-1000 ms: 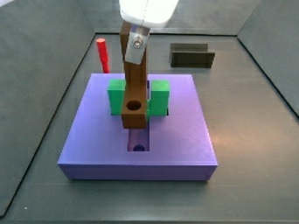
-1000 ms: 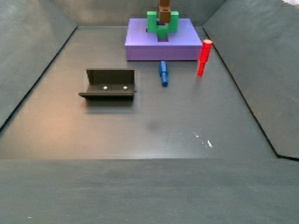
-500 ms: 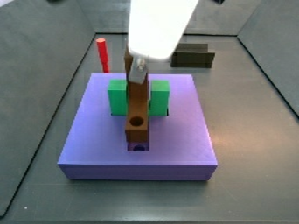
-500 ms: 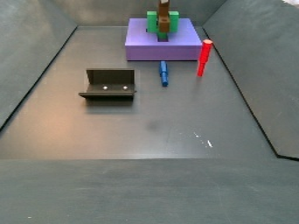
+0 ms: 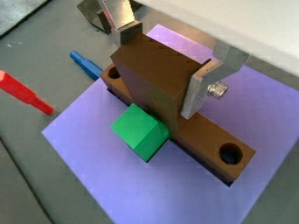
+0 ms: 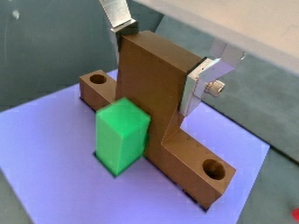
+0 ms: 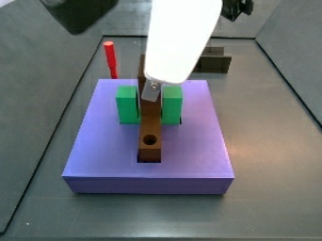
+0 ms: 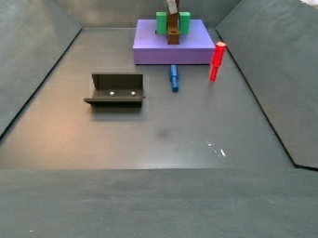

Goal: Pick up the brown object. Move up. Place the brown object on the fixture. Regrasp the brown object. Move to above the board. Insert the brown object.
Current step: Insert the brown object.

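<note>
The brown object (image 7: 150, 141) lies lengthwise in the groove of the purple board (image 7: 201, 141), passing through the green U-shaped block (image 7: 127, 105). Its upright block stands between my fingers in both wrist views (image 5: 158, 74) (image 6: 156, 87). My gripper (image 7: 150, 91) sits low over the board's middle and is shut on that upright block, with a silver finger (image 5: 198, 89) against each side. The gripper also shows in a wrist view (image 6: 162, 59). In a side view the brown object (image 8: 174, 31) sits on the board (image 8: 187, 53) at the far end. The fixture (image 8: 115, 90) stands empty.
A red peg (image 7: 111, 58) stands upright off the board's corner, also in a side view (image 8: 218, 60). A blue stick (image 8: 174, 76) lies on the floor beside the board. Grey walls enclose the floor.
My gripper has come down with the brown object. The bar, hanging above the board a second ago, now sits in the groove.
</note>
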